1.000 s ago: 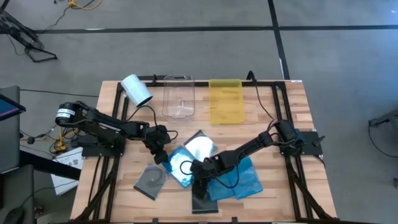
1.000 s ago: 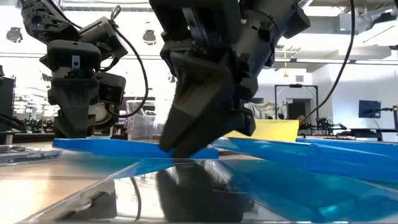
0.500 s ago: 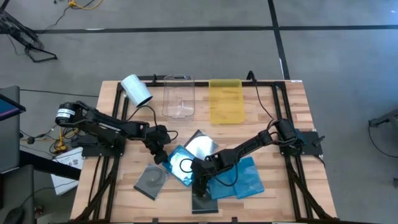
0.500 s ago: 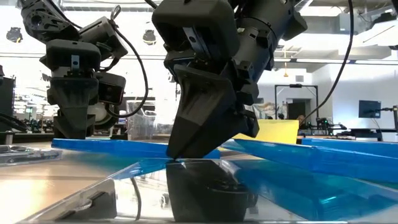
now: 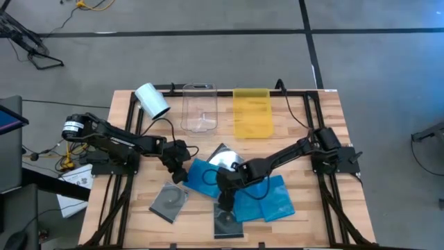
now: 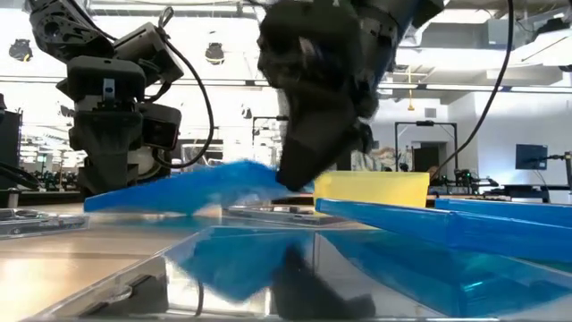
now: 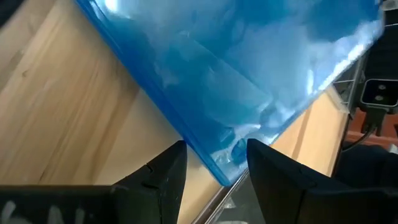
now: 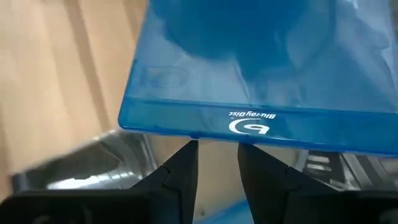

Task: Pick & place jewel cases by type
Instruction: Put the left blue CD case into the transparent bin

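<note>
Wooden slatted counter (image 5: 305, 125) carries everything. At its far edge sit the yellow tray (image 5: 252, 113) and clear tray (image 5: 199, 107), likely the sorting bins, with a white roll (image 5: 152, 100) off to their left. Flat, glossy plastic jewel cases overlap mid-counter: three blue ones (image 5: 267, 198), two grey ones (image 5: 169, 200), a clear one with a silver disc (image 5: 223, 157). One translucent blue case (image 5: 201, 174) sits tilted, a tool at each end: left tool (image 5: 182, 175) part open around one corner, right tool (image 5: 223, 201) part open against its spine edge, probably to free it from the pile.
</note>
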You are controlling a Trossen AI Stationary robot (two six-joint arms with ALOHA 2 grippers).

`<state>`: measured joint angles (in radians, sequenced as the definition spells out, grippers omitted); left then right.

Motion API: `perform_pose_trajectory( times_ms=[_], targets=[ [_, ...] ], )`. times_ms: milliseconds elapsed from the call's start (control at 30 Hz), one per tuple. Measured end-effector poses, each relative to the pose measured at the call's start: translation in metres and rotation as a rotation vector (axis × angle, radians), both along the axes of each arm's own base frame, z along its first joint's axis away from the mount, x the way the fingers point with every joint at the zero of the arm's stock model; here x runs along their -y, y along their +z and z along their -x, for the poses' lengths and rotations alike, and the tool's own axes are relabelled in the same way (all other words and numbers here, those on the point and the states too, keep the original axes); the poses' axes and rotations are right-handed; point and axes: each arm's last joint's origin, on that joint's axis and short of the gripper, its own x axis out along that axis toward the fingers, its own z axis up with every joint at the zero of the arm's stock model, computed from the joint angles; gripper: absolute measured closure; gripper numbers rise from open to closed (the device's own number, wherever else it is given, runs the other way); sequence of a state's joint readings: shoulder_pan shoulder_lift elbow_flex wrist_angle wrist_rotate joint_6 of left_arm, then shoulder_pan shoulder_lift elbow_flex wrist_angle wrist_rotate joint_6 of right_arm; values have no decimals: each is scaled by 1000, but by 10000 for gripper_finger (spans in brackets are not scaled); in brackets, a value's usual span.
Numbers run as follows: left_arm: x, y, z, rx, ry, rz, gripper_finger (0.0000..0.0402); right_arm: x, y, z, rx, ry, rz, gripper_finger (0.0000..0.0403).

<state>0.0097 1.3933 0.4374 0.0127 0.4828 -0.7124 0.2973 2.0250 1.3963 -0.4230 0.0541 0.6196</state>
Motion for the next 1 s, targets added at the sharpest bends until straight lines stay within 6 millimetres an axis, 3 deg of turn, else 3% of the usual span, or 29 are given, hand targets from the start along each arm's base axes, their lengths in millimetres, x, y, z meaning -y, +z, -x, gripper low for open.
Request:
perform_pose_trajectory(
  times_ms=[1000],
  targets=[
    [-1,6,-8,76,63,22,241,-4,-6,3,-48,72,-29,295]
  ],
)
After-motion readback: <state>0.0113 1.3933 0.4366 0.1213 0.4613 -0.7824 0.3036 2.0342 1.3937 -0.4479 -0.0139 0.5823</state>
